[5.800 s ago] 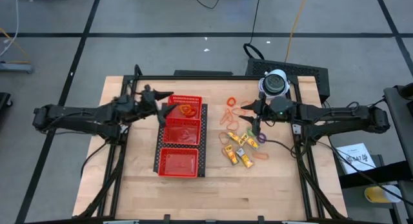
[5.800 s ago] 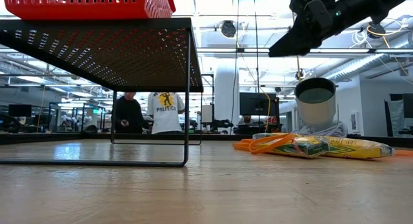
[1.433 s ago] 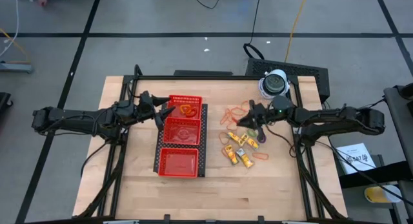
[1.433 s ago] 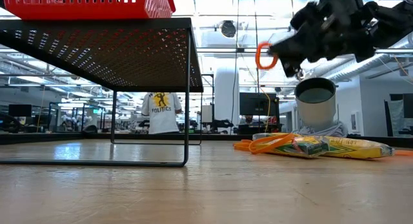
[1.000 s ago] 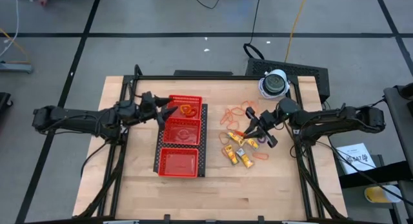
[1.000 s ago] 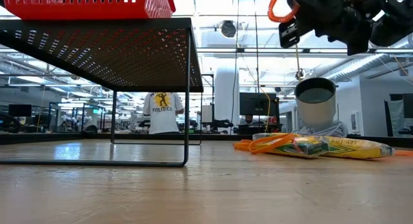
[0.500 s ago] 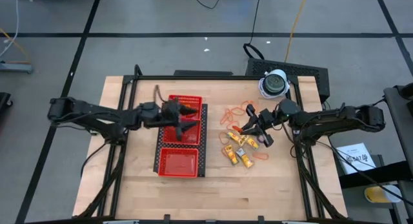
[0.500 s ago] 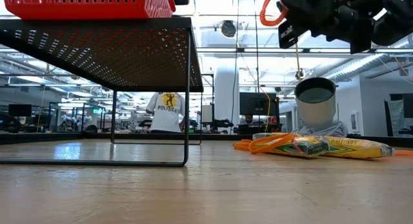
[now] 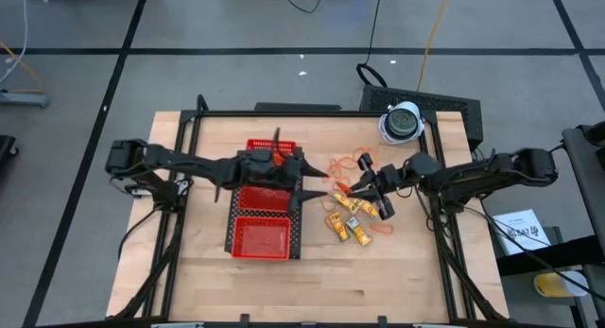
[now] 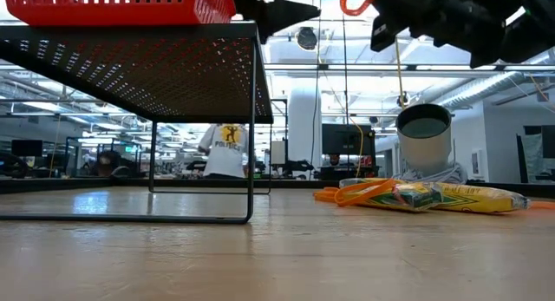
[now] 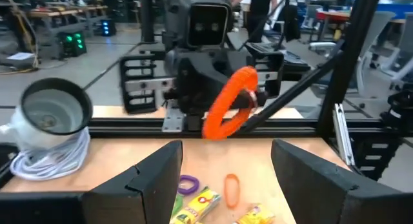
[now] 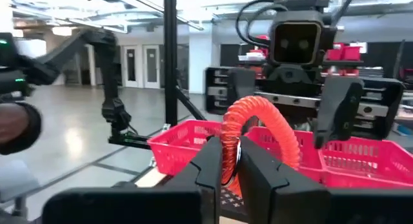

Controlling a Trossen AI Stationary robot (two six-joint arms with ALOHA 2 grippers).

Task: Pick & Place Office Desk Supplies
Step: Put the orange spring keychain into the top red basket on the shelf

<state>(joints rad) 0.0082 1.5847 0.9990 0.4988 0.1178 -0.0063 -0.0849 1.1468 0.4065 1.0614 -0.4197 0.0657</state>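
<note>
My right gripper (image 9: 352,188) is shut on a thick orange ring (image 12: 253,127), held in the air between the red mesh tray (image 9: 265,235) and the pile of supplies. My left gripper (image 9: 307,183) reaches across the tray's right edge and stands open. It faces the ring (image 11: 230,102) at a short distance without touching it. The other desk supplies (image 9: 354,222) lie loose on the table: yellow sticks, a purple ring (image 11: 188,183) and thin orange bands (image 9: 344,164). In the low view the ring (image 10: 350,1) shows near the top. My right gripper pinches the ring's rim at its lower left part (image 12: 230,150) between its two fingers. The fingers come about level from the table's right side, tipped slightly up. The ring stands upright above the fingertips, lifted clear of the table.
A white-grey round object (image 9: 402,122) with a coiled white cable stands at the table's far right. The tray sits raised on a dark perforated stand (image 10: 130,71). One orange band lies in the tray's far compartment (image 9: 276,156). People stand in the room beyond the table.
My left gripper has swept from the tray's left side across it toward the table's right, rolling as it went, and now faces the ring. My right gripper has shifted slightly toward the tray with the ring and tipped up, having shut on it.
</note>
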